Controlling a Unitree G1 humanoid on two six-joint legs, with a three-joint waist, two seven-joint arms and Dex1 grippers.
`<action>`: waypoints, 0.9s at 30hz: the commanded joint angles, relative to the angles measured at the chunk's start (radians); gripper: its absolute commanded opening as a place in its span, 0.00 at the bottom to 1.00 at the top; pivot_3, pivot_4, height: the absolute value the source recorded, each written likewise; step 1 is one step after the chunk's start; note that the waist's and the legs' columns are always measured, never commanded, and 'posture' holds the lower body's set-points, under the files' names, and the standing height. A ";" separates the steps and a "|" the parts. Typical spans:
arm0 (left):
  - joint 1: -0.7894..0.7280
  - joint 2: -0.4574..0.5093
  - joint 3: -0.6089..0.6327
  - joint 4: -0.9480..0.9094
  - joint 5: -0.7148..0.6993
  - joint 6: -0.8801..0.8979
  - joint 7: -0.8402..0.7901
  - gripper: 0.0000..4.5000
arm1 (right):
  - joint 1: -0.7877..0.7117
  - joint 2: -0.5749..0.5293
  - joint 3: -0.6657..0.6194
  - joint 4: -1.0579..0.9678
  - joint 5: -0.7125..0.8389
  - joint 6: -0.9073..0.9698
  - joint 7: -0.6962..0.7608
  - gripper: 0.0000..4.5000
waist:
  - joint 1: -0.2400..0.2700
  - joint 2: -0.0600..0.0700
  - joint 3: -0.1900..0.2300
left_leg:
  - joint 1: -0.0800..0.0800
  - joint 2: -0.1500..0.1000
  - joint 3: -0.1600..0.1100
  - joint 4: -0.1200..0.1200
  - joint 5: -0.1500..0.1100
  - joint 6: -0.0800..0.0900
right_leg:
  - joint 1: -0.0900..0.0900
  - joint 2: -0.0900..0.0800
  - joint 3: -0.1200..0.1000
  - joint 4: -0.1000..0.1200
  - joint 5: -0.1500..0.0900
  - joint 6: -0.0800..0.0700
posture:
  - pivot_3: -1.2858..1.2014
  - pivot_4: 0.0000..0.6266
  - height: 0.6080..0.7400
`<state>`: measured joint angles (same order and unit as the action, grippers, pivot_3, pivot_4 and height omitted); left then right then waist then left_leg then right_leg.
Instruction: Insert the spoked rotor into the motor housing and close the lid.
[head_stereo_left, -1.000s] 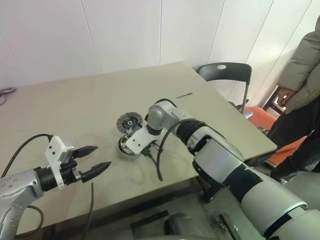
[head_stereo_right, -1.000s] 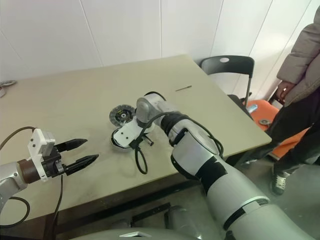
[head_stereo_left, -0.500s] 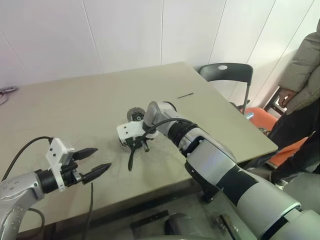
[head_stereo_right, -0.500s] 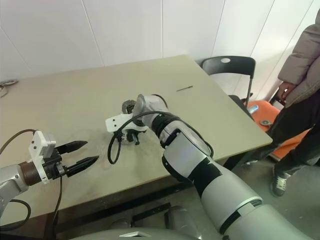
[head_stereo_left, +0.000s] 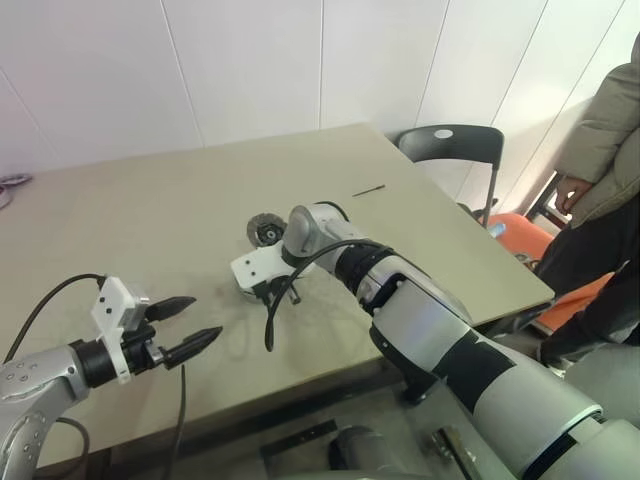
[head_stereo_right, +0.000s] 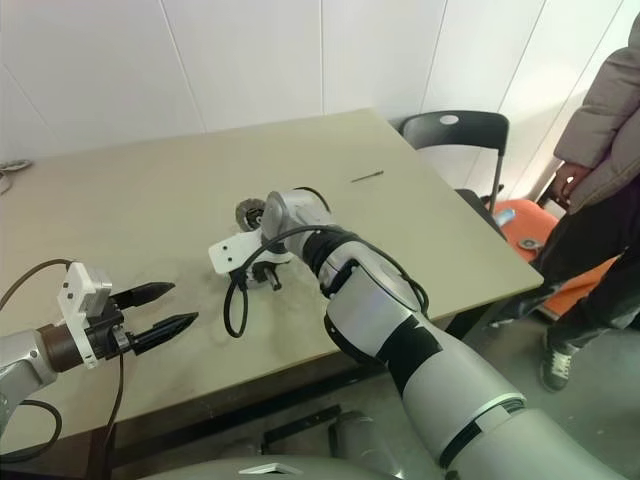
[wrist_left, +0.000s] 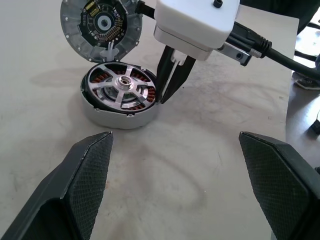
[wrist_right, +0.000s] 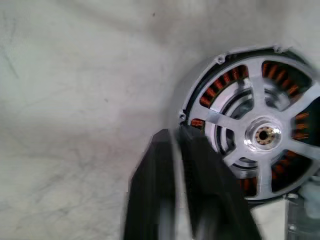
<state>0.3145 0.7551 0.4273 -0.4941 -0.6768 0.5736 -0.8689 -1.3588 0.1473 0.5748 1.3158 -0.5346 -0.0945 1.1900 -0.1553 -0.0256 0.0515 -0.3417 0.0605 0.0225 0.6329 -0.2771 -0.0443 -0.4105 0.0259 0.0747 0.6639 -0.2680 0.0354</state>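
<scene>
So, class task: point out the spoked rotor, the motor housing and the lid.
spoked rotor (wrist_left: 121, 83): left wrist view, on its silver hub.
motor housing (wrist_left: 112, 117): left wrist view, on its outer metal wall.
lid (wrist_left: 103, 22): left wrist view, on its dark centre.

My left arm is low at my left side, forearm reaching forward. Its pincer (head_stereo_left: 188, 322) points to the right and a little down, its two black fingers (wrist_left: 80, 192) spread wide with nothing between them. My right arm stretches forward across my front, wrist bent so the pincer (wrist_left: 170, 82) points steeply down. Its fingers (wrist_right: 155, 190) stand close together with a thin gap, gripping nothing.
</scene>
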 joint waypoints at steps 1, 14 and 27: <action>0.003 -0.001 0.022 -0.033 -0.008 -0.016 0.002 0.96 | -0.015 0.015 -0.010 -0.008 0.003 0.025 -0.017 0.35 | 0.000 0.000 0.000 | 0.000 0.000 0.000 0.000 0.000 0.000 | 0.000 0.000 0.000 0.000 0.000 0.000 | 0.52 0.00 1.00; -0.003 0.003 0.019 -0.019 -0.008 -0.019 -0.009 0.96 | -0.068 -0.018 -0.061 -0.055 0.068 -0.043 0.122 0.42 | 0.000 0.000 0.000 | -0.004 0.000 0.000 -0.001 0.000 0.000 | -0.005 0.000 0.000 0.000 0.000 0.001 | 0.52 0.00 1.00; -0.030 0.009 0.011 -0.004 -0.007 -0.012 -0.021 0.96 | -0.040 -0.156 0.079 -0.059 -0.074 -0.426 -0.017 0.42 | 0.000 -0.001 -0.001 | -0.015 -0.001 0.000 -0.001 0.000 0.000 | -0.014 -0.001 -0.001 0.001 0.004 0.001 | 0.52 0.00 1.00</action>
<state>0.2996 0.7535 0.4263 -0.4903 -0.6771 0.5733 -0.8855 -1.3894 -0.0038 0.6309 1.2611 -0.5774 -0.4747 1.2303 -0.1548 -0.0268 0.0508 -0.3564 0.0594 0.0230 0.6323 -0.2770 -0.0443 -0.4248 0.0255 0.0737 0.6648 -0.2644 0.0361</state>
